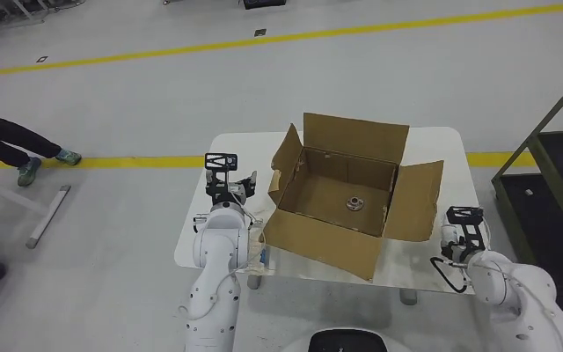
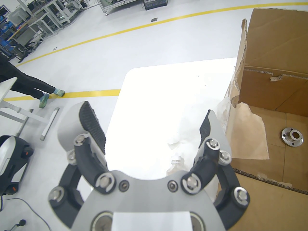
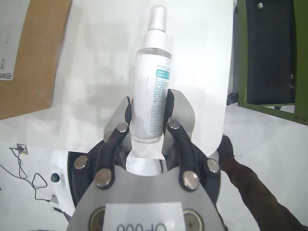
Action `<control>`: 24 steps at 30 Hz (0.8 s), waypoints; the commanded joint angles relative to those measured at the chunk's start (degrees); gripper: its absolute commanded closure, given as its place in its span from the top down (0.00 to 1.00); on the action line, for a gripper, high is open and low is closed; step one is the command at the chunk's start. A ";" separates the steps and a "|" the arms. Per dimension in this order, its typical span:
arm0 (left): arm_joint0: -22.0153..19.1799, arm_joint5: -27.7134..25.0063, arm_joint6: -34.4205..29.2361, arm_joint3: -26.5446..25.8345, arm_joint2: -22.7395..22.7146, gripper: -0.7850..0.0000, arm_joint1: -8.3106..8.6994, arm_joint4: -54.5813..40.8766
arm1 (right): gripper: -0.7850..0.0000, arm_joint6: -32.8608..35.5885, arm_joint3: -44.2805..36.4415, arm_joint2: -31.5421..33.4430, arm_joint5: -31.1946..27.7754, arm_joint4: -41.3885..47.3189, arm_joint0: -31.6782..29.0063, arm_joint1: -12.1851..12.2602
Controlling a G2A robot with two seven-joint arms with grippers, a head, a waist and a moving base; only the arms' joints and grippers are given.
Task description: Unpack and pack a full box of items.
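Observation:
An open cardboard box (image 1: 352, 189) stands mid-table with its flaps spread. A metal flange (image 1: 354, 204) lies on its floor, also seen as the flange (image 2: 291, 136) in the left wrist view. My left gripper (image 2: 149, 118) is open over the table's left part, beside the box (image 2: 272, 82), with nothing between its fingers. A small bottle (image 2: 176, 165) and crumpled white paper (image 2: 180, 143) lie on the table under it. My right gripper (image 3: 149, 104) is shut on a clear spray bottle (image 3: 151, 78) with a white collar, at the table's right end beside a box flap (image 3: 36, 49).
The white table (image 1: 229, 150) has rounded corners. A green metal rack (image 1: 528, 185) stands off the table's right edge. A person's legs (image 1: 31, 145) are on the floor far left, away from the table.

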 commanded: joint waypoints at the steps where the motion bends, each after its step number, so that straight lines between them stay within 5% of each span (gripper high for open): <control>1: 0.00 0.00 0.00 0.00 0.00 1.00 0.00 0.00 | 0.00 0.06 1.26 -0.50 -0.16 0.03 0.71 0.04; 3: 0.00 0.00 0.00 0.00 0.00 1.00 0.00 0.00 | 0.00 -0.08 1.99 -0.66 -0.01 -0.04 1.21 0.10; 4: 0.00 0.00 0.00 0.00 0.00 1.00 0.00 0.00 | 0.10 -0.11 2.21 -0.73 0.14 0.09 1.30 0.12; 5: 0.00 0.00 0.00 0.00 0.00 1.00 0.00 0.00 | 0.33 0.04 2.36 -0.83 0.22 0.45 1.30 0.12; 7: 0.00 0.00 0.00 0.00 0.00 1.00 0.00 0.00 | 0.52 0.26 2.45 -0.82 0.25 0.97 1.31 0.18; 9: 0.00 0.00 0.00 0.00 0.00 1.00 0.00 0.00 | 0.95 0.23 2.48 -0.74 -0.02 1.37 1.26 0.26; 10: 0.00 0.00 0.00 0.00 0.00 1.00 0.00 0.00 | 1.00 0.12 2.44 -0.56 -0.13 1.76 1.18 0.30; 17: 0.00 0.00 0.00 0.00 0.00 1.00 0.00 0.00 | 1.00 -1.61 -1.34 2.20 1.27 5.69 -0.54 0.52; 24: 0.00 0.00 0.00 0.00 0.00 1.00 0.00 0.00 | 1.00 -11.07 -9.78 12.77 4.64 35.07 -6.46 -0.48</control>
